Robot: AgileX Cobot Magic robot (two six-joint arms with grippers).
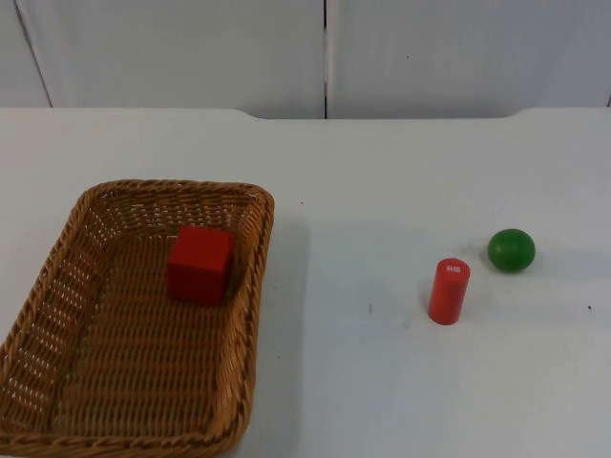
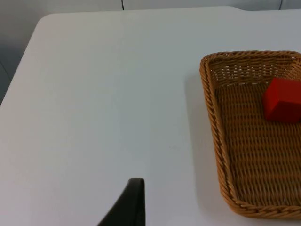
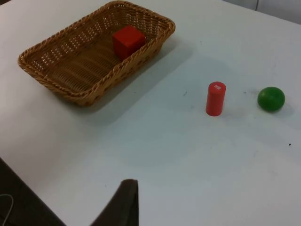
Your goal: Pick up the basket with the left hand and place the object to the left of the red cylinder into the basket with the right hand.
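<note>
In the wicker basket (image 1: 250, 286) lies the red cube (image 1: 200, 264), apart from both pincers, whose state cannot be told.

The wicker basket (image 1: 250, 286) runs past the lower edge of the top view, so its near rim is partly cut off, and in the left wrist view its far side is lost at the edge, along with part of the red cube (image 2: 282, 100) inside. The white label on the red cylinder (image 1: 449, 291) is too small to read
</note>
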